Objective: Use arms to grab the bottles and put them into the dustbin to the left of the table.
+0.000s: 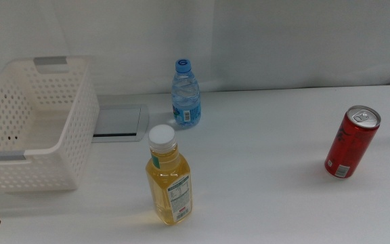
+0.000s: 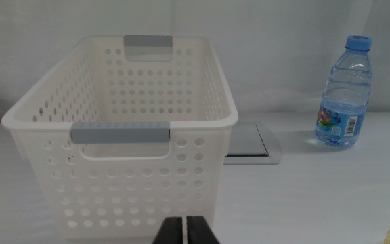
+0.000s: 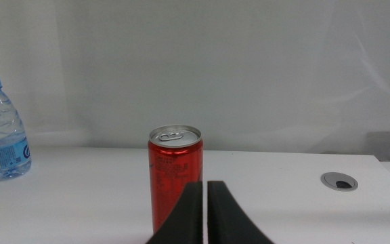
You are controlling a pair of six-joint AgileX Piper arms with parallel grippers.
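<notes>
Facing your closed left gripper (image 2: 186,230) is the dustbin (image 2: 124,132) at the bench's (image 1: 263,183) left edge. Your right gripper (image 3: 205,213), clenched empty, faces the red can (image 3: 175,177) near the right edge.

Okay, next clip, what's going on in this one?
Nothing is grabbed yet. The juice bottle, water bottle and red can all stand upright on the table, and the white dustbin holds no bottles. The left gripper faces the dustbin, the right gripper faces the can; both are shut.
</notes>
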